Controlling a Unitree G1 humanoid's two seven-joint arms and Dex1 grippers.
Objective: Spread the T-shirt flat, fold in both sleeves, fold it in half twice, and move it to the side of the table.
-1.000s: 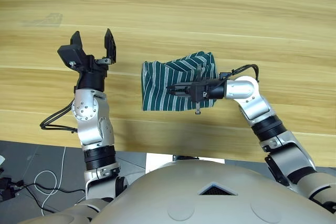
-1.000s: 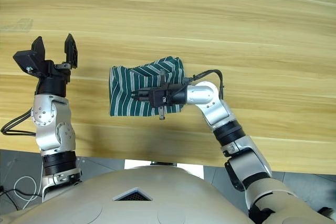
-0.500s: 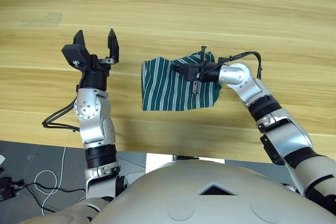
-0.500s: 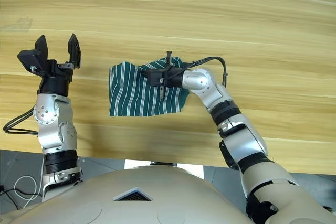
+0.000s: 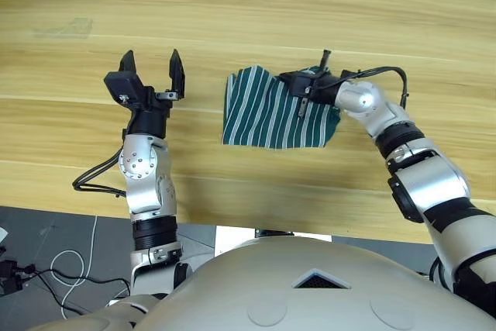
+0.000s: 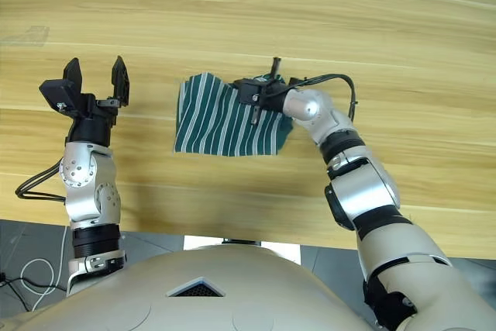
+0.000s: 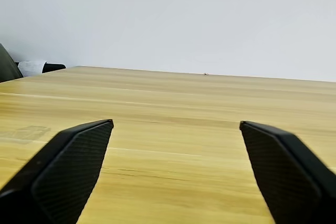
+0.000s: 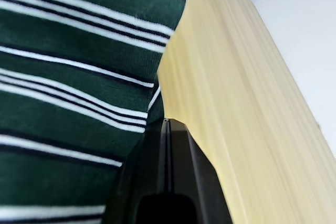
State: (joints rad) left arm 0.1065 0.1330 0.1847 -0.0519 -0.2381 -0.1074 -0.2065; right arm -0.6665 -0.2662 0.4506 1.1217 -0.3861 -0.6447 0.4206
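The folded green T-shirt (image 5: 271,114) with white stripes lies on the wooden table (image 5: 325,5), a little right of centre. My right gripper (image 5: 293,81) sits at the shirt's far edge, fingers shut together and pinching the fabric there. In the right wrist view the closed fingers (image 8: 166,145) meet the striped cloth (image 8: 68,77) beside bare wood. My left gripper (image 5: 153,67) is held about level to the left of the shirt, apart from it. Its two black fingers (image 7: 73,166) stand wide open with nothing between them.
The table's near edge (image 5: 256,226) runs just behind both arms. Cables (image 5: 46,269) lie on the grey floor at the lower left. Bare wood stretches beyond and to both sides of the shirt.
My right gripper moved from over the shirt's middle to its far edge, and the shirt slid a little to the right. My left arm shifted rightward, still open.
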